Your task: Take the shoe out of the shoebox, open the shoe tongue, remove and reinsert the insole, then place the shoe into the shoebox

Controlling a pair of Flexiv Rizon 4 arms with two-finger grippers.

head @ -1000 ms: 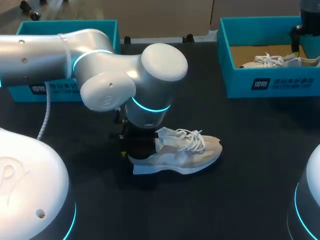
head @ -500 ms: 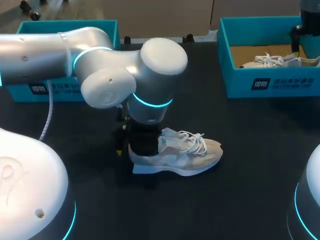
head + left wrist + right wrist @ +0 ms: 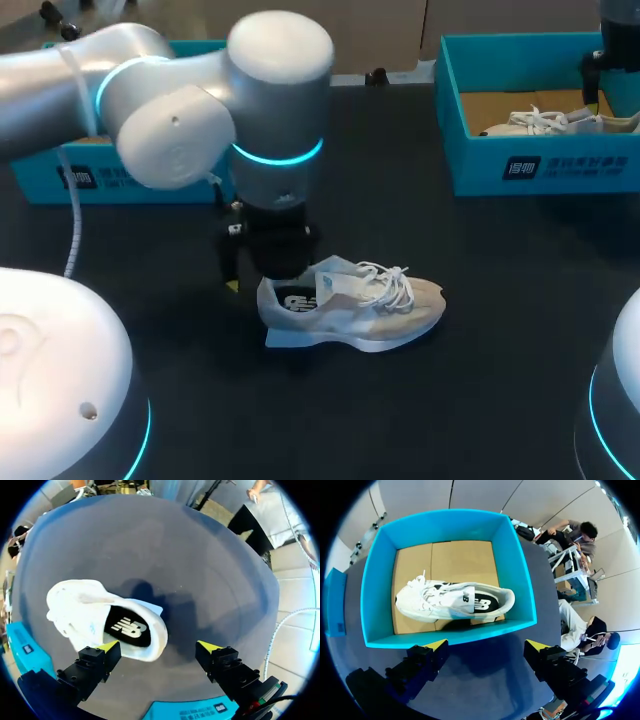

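Observation:
A beige-and-white shoe (image 3: pixel 355 305) lies on its sole on the black table, toe to the right. Its black insole (image 3: pixel 126 627) shows inside the heel opening. My left gripper (image 3: pixel 262 268) hangs just above the heel, open and holding nothing. In the left wrist view the left gripper (image 3: pixel 159 646) has its fingers spread wide, with the heel of the shoe (image 3: pixel 95 615) just ahead of them. The teal shoebox (image 3: pixel 455 110) stands at the back right with a second white shoe (image 3: pixel 451 600) inside. My right gripper (image 3: pixel 487 645) hovers open above the shoebox (image 3: pixel 522 580).
Another teal box (image 3: pixel 60 175) stands at the back left, behind my left arm. The white arm bases (image 3: pixel 50 370) rise at the front left and front right corners. Black tabletop (image 3: pixel 480 300) stretches between the shoe and the right box.
My left gripper has opened, let go of the shoe's heel and lifted back and up. The heel opening with the black insole now shows. The right arm has not moved.

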